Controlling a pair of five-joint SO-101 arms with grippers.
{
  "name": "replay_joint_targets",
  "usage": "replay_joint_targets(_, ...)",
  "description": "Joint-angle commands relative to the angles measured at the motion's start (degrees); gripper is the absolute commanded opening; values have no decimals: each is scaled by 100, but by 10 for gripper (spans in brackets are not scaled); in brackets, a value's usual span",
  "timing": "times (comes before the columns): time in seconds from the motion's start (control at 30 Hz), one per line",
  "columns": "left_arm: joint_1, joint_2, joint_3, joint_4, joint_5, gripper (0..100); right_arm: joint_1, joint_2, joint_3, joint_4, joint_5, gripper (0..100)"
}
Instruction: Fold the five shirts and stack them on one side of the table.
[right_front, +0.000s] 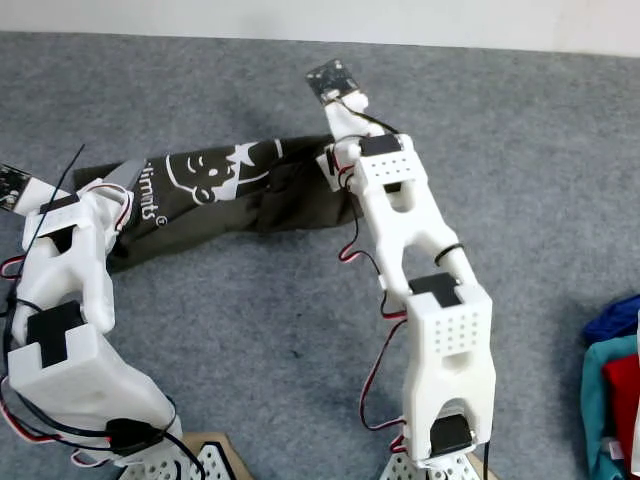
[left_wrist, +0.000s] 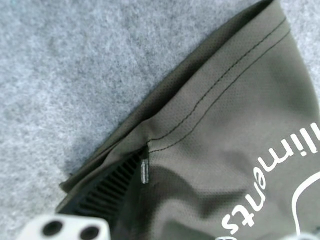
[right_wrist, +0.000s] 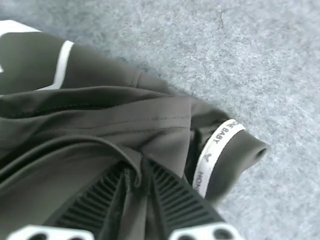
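A dark olive shirt with white print lies in a loose, bunched band across the grey felt table, stretched between both arms. My left gripper is at its left end, open at the hem; the left wrist view shows the stitched cloth draped over a ribbed finger of the gripper. My right gripper is at the shirt's right end. In the right wrist view its ribbed fingers pinch a fold of the shirt in the gripper, beside the white neck tape.
Folded shirts in blue, teal and red lie stacked at the table's right edge. The arm bases stand at the front. Bare felt lies between the arms and to the far right.
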Motion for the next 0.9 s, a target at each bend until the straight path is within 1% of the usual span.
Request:
replay_joint_targets(0.0, 110, 31, -75, -105, 9, 546, 171, -31, -637, -101, 44, 148)
replay_joint_targets(0.1, 110, 31, -75, -105, 9, 546, 180, -13, -866, 189, 44, 221)
replay_joint_targets(0.23, 110, 31, -75, -105, 9, 546, 198, -48, -1270, 769, 53, 228)
replay_joint_targets(0.37, 110, 31, -75, -105, 9, 546, 163, -48, -2105, 1903, 35, 227)
replay_joint_targets(0.43, 110, 31, -75, -105, 9, 546, 31, -48, -2466, 2563, -44, 196)
replay_joint_targets(0.57, 110, 31, -75, -105, 9, 546, -110, -31, -3240, 3591, -607, 2)
replay_joint_targets(0.63, 110, 31, -75, -105, 9, 546, -92, -40, -3530, 4022, -1116, 22)
replay_joint_targets(0.67, 110, 31, -75, -105, 9, 546, -92, -40, -3688, 4303, -1266, 9)
replay_joint_targets(0.8, 110, 31, -75, -105, 9, 546, -303, -13, -4233, 5349, -1327, 8)
replay_joint_targets(0.87, 110, 31, -75, -105, 9, 546, -374, -31, -4092, 5358, -1363, 8)
